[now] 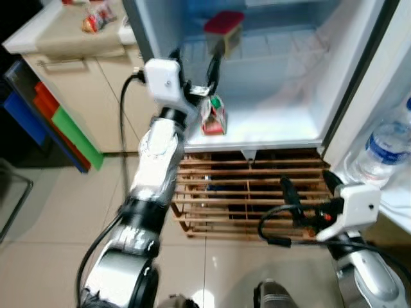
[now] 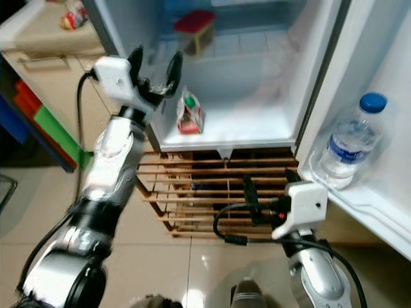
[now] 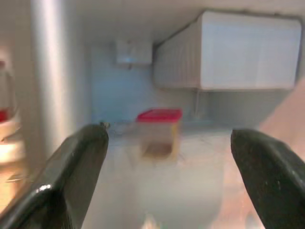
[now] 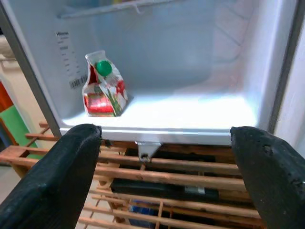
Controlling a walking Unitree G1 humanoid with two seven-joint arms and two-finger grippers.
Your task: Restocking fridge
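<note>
The fridge (image 1: pixel 270 122) stands open. A small carton with a green cap (image 1: pixel 214 117) stands upright on its floor at the left front. A red-lidded container (image 1: pixel 224 31) sits on the shelf above. My left gripper (image 2: pixel 155 69) is raised at the fridge's left front edge, just above and left of the carton, open, with nothing between its fingers. From the left wrist, the red-lidded container (image 3: pixel 158 133) shows beyond the spread fingers. My right gripper (image 1: pixel 309 186) hangs low in front of the wooden rack, open and holding nothing, pointing at the fridge floor and the carton (image 4: pixel 102 86).
The fridge rests on a slatted wooden rack (image 1: pixel 244 192). A water bottle with a blue cap (image 2: pixel 350 144) stands in the door shelf at right. At left, a beige cabinet (image 1: pixel 70 64) has a snack packet (image 1: pixel 96 19) on top and coloured boards (image 1: pixel 70 131) leaning below. The floor is tiled.
</note>
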